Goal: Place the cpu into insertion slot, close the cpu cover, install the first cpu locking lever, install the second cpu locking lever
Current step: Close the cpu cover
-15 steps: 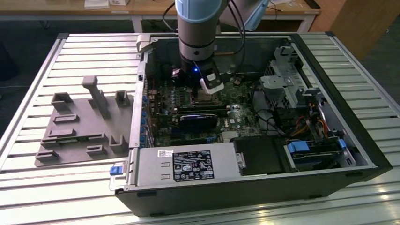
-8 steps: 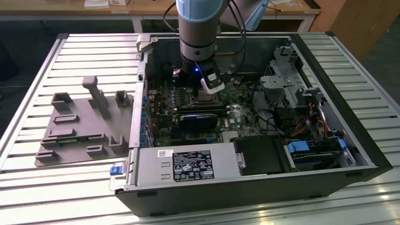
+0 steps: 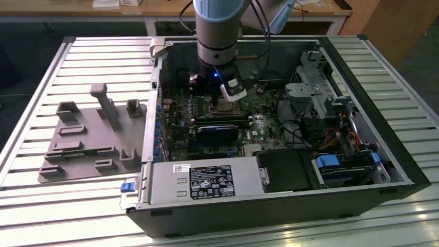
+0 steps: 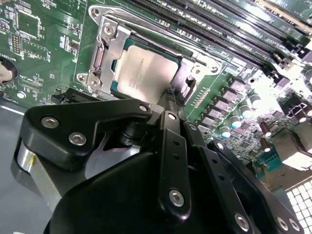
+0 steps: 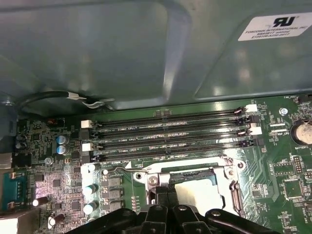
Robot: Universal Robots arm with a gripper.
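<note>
Exterior view — arm point(image 3: 218, 31) vertical; tool point(image 4: 170, 97) shut at cpu point(image 4: 144, 73) edge

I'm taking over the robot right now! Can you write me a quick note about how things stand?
Gripper: shut, at the edge of the insertion slot; it pinches nothing.
Cpu: seated in the slot.
Cpu cover: looks down around the cpu, though not certain.
Done: cpu placed.
Left: the locking levers; I cannot tell if either is latched.
</note>
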